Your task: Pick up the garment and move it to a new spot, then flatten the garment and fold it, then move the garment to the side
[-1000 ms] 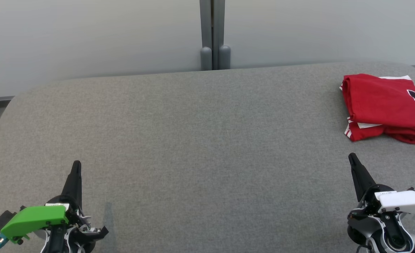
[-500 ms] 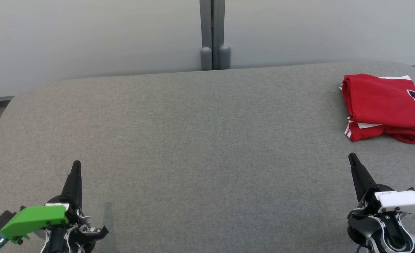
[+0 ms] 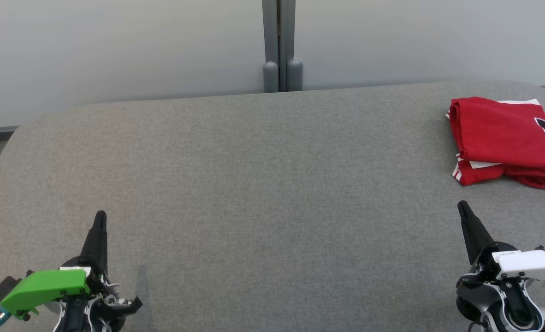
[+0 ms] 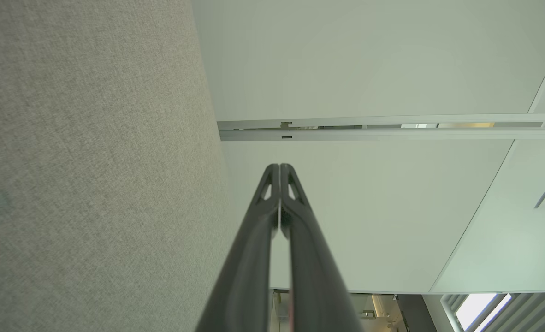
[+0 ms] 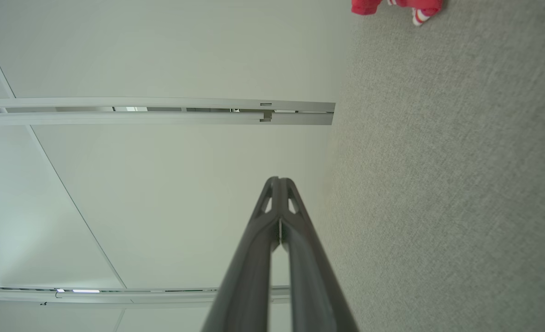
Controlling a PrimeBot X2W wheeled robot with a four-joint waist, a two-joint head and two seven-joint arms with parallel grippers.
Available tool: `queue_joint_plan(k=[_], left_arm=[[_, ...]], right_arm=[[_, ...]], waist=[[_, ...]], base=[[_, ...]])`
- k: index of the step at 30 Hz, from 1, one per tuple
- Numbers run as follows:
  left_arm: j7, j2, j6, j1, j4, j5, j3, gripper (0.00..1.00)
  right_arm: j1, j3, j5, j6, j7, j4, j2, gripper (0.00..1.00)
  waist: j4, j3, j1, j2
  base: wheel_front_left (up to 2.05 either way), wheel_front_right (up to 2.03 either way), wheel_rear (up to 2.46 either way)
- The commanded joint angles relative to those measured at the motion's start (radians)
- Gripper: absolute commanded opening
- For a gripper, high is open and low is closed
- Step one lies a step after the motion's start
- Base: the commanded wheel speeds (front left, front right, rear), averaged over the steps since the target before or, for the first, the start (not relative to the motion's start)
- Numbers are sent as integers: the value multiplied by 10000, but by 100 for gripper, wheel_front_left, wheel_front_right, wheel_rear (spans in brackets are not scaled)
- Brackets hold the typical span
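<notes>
Since the red garment (image 3: 507,140) lies folded at the far right of the grey surface (image 3: 254,184), the task is judged all but done — arms are best held low, clear of it. Left gripper (image 3: 100,216) and right gripper (image 3: 460,205) are seen closed, empty. No path is blocked — a grey post (image 3: 279,46) is set behind, well apart.

Matt woven table cloth (image 3: 254,184); cloth garment (image 3: 498,133).

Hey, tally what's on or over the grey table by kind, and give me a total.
garment: 1
grippers: 2 (left gripper, right gripper)
Total: 3
</notes>
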State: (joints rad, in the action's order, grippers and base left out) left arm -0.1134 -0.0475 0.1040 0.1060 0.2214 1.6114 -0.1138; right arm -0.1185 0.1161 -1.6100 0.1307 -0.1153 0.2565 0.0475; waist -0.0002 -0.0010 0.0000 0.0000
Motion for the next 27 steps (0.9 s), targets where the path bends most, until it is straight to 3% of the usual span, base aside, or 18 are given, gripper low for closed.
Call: queue_joint_plan(k=[1,27], left_arm=[[-33,-70,-22,122,-36,28,-31,0],[-34,-67,-22,122,-36,24,-32,0]], right_arm=[[-64,22,-19,0,-38,-38,52,0],[-64,22,-19,0,-38,-37,53,0]], waist=[[0,0,0,0],[0,0,0,0]], base=[[0,0,0],[0,0,0]])
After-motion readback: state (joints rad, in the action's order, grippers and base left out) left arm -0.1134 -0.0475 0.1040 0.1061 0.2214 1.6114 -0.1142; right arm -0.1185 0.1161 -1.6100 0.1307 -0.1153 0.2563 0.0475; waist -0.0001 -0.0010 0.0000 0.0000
